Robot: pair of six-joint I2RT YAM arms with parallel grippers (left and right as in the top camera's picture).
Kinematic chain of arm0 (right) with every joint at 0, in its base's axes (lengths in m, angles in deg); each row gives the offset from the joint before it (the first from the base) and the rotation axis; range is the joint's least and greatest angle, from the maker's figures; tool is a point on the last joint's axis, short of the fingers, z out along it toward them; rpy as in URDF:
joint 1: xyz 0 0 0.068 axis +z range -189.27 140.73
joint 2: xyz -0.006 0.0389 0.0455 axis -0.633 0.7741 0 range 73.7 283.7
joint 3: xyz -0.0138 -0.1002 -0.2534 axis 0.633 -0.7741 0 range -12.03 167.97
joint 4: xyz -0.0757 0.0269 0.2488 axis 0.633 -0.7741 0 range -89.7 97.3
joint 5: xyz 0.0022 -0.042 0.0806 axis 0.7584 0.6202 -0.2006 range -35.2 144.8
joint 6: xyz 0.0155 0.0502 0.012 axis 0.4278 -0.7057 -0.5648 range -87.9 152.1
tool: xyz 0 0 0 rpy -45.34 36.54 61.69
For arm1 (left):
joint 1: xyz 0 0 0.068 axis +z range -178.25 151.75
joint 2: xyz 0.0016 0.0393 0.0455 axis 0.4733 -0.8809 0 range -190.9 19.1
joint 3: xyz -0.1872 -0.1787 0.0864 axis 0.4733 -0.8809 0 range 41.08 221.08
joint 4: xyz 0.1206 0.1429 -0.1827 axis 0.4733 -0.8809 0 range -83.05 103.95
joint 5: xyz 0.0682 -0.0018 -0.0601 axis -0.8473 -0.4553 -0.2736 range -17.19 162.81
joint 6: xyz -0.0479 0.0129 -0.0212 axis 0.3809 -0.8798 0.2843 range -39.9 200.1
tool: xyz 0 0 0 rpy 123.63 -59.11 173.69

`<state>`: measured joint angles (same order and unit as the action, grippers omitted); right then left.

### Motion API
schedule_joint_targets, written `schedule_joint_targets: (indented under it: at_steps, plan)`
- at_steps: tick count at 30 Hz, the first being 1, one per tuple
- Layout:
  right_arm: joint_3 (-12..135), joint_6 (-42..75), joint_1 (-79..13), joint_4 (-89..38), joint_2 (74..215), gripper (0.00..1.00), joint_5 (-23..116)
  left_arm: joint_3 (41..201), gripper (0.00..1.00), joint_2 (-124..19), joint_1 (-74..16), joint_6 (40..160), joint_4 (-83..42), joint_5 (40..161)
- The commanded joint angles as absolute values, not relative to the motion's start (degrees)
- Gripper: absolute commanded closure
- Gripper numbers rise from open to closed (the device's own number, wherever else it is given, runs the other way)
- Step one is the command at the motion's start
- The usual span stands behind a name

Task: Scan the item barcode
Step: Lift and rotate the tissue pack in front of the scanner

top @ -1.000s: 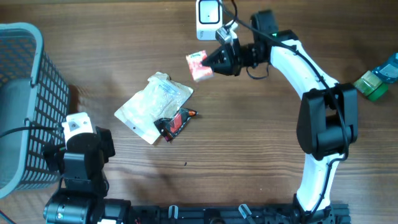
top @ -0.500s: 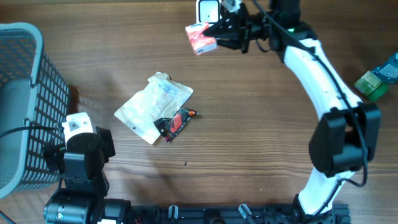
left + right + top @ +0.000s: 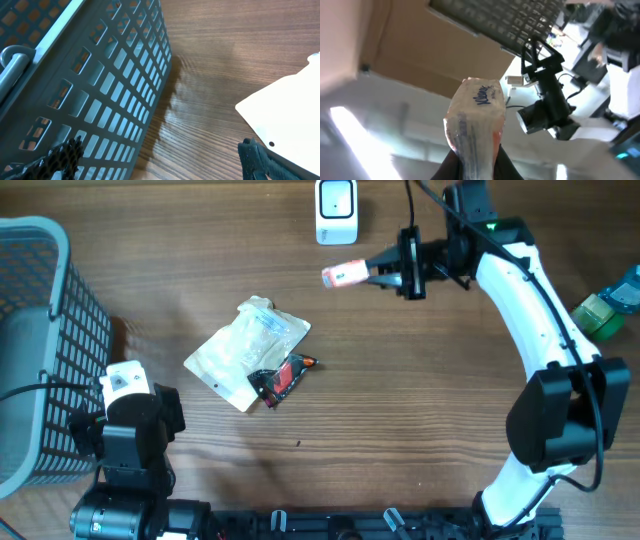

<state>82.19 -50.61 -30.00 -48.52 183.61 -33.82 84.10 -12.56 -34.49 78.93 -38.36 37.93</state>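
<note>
My right claw [image 3: 368,274] is clamped on a small soft tissue pack in clear wrap with pink-red and white print [image 3: 343,276]. The jaws pinch one end of it and the rest juts out to the left past the fingertips. On the right wrist camera the pack [image 3: 472,120] stands up from between the two dark fingers [image 3: 451,165], blue script on its top end, and behind it I see only ceiling and room clutter, so the claw [image 3: 470,167] is tipped away from the table.

From overhead, the pack sits near the small white box-shaped scanner [image 3: 336,199] at the table's far edge, a little below it and to its right, and apart from it.

Further out on the brown wooden table [image 3: 400,430] lies a crinkled clear plastic pouch [image 3: 250,345]. A small red and black packet [image 3: 283,376] touches its lower right corner. A green block [image 3: 600,315] sits at the far right edge.

My left claw [image 3: 160,157] hangs with its jaws spread wide and nothing between them. It is beside the wall of the grey plastic lattice basket [image 3: 100,85], with the pouch's pale corner [image 3: 290,115] on its other side
</note>
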Motion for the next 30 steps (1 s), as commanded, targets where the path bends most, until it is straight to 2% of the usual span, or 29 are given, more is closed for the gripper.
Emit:
schedule_joint_targets:
  at_steps: [1, 10, 12, 15, 18, 30]
  plan:
    - [78.3, -55.3, -30.1, -49.3, 183.1, 0.95, -31.8, 84.3, 0.0, -12.4, -34.1, 78.9, -38.2, 37.4]
    - [75.4, -57.6, -30.3, -46.7, 183.1, 0.95, -33.6, 84.3, 0.0, -12.4, -34.1, 78.9, -38.2, 37.4]
    - [75.4, -61.6, -30.4, -41.6, 183.4, 0.95, -35.7, 84.3, 0.0, -12.4, -34.1, 78.9, -38.2, 37.4]
    - [75.4, -75.4, -32.1, -27.1, 184.0, 0.95, -36.7, 84.3, 0.0, -12.4, -34.1, 78.9, -38.2, 37.4]
    - [75.3, -81.9, -33.6, -25.7, 184.8, 0.95, -36.5, 84.3, 0.0, -12.4, -34.1, 78.9, -38.2, 37.4]
    - [63.4, -74.6, -30.7, -22.5, 197.0, 0.95, -36.6, 84.3, 0.0, -12.4, -34.1, 78.9, -38.2, 37.4]
